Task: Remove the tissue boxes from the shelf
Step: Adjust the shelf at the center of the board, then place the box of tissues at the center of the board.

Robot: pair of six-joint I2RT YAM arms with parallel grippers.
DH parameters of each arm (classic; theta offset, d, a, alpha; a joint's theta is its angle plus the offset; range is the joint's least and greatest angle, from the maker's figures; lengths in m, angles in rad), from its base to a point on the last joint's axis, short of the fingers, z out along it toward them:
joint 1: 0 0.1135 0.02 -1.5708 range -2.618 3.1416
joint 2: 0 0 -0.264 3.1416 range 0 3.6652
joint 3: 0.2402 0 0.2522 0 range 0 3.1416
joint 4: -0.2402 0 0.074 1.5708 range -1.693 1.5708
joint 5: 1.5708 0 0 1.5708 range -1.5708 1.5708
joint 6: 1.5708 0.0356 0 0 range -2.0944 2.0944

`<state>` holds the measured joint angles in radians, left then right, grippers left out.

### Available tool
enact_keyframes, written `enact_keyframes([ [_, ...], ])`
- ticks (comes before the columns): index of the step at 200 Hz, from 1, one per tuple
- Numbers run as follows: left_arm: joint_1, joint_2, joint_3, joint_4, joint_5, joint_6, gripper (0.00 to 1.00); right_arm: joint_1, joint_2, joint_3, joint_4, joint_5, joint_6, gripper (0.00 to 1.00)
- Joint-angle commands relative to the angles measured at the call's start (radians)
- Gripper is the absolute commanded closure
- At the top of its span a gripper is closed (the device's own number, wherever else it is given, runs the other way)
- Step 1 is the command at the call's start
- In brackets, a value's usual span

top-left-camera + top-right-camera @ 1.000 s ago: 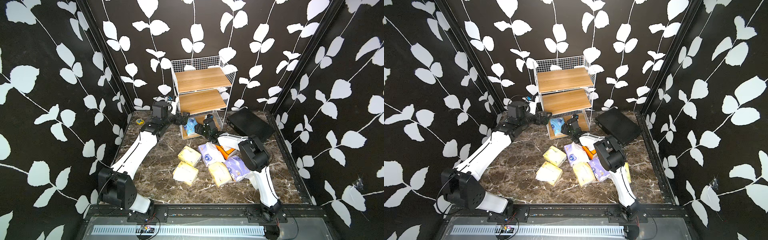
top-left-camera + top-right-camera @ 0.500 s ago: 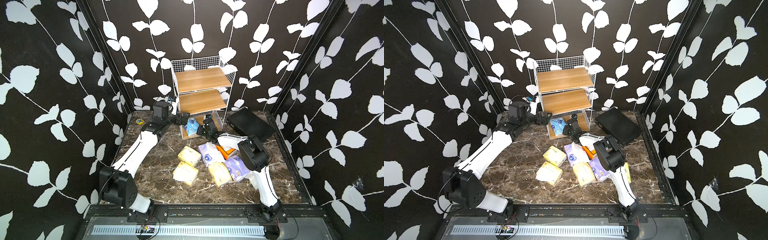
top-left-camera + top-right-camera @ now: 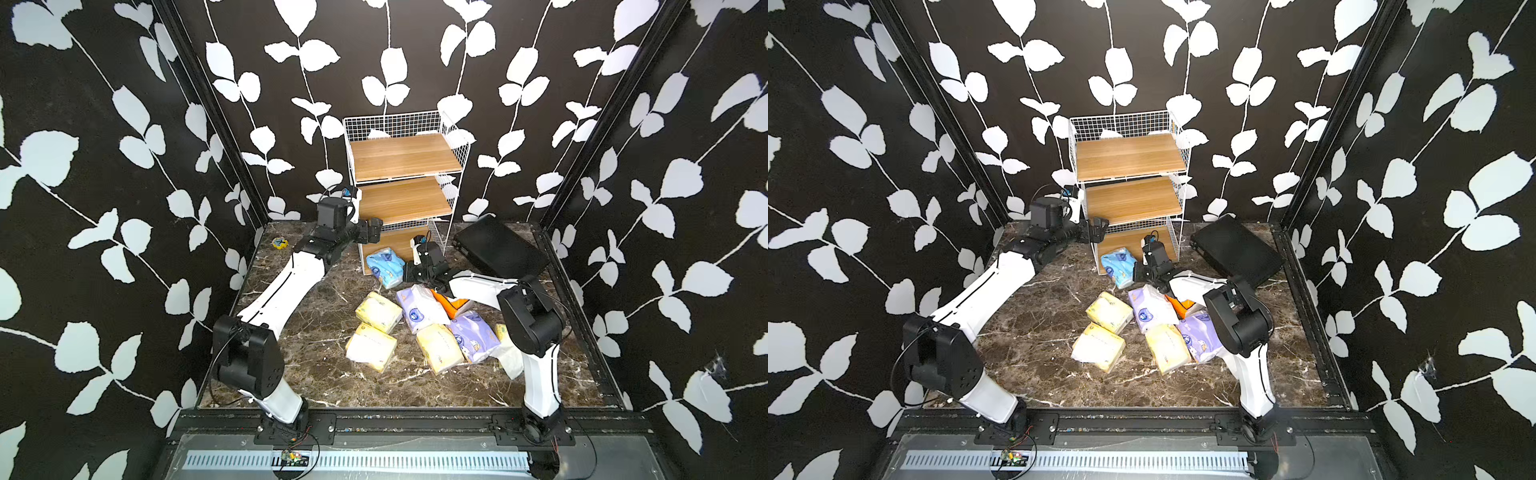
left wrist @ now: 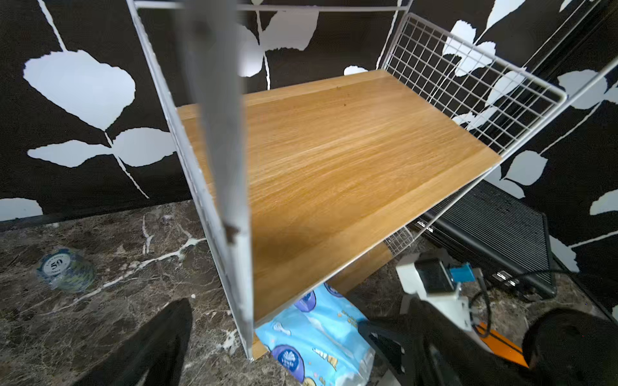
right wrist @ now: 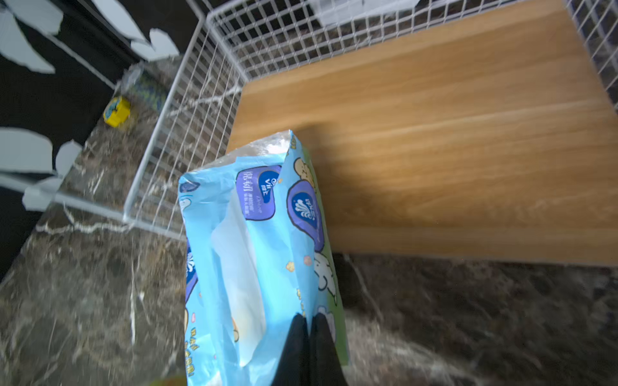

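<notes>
- The white wire-grid shelf with three light wooden boards [image 3: 403,158] [image 3: 1129,158] stands at the back of the dark marble tabletop [image 3: 316,353]. Its top and middle boards are bare.
- The light blue soft-plastic tissue pack [image 5: 254,250] lies at the left front of the bottom board. Its far end is on the wood and its near end hangs out over the marble, as both top views show [image 3: 384,262] [image 3: 1119,266].
- Right gripper [image 5: 309,322]: the black fingers are pressed together, pinching the wrapper at the pack's near end.
- Left gripper [image 3: 373,231]: it is just beside the shelf's left front post, at middle-board height. Its jaws are spread wide.
- Off the shelf, grouped on the marble, are pale yellow soft packs [image 3: 378,311], lavender-white soft packs [image 3: 419,305] and a rigid orange box [image 3: 451,301] partly under the right arm.
- A flat black case [image 3: 498,249] lies right of the shelf.
</notes>
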<state>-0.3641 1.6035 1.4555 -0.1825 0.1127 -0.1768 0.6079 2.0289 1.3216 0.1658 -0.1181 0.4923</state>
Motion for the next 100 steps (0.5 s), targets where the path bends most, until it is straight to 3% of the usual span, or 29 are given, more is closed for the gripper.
enact_keyframes([
  [1, -0.005, 0.038, 0.041, -0.020, -0.024, -0.012, 0.01, 0.007, -0.065, -0.088, -0.019, -0.044, -0.059, 1.00],
  [36, -0.006, 0.081, 0.089, -0.048, -0.040, -0.010, 0.01, 0.022, -0.108, -0.164, 0.002, -0.090, -0.086, 1.00],
  [100, -0.005, 0.061, 0.094, -0.042, -0.037, -0.015, 0.01, 0.077, -0.103, -0.158, -0.013, -0.134, -0.163, 1.00],
])
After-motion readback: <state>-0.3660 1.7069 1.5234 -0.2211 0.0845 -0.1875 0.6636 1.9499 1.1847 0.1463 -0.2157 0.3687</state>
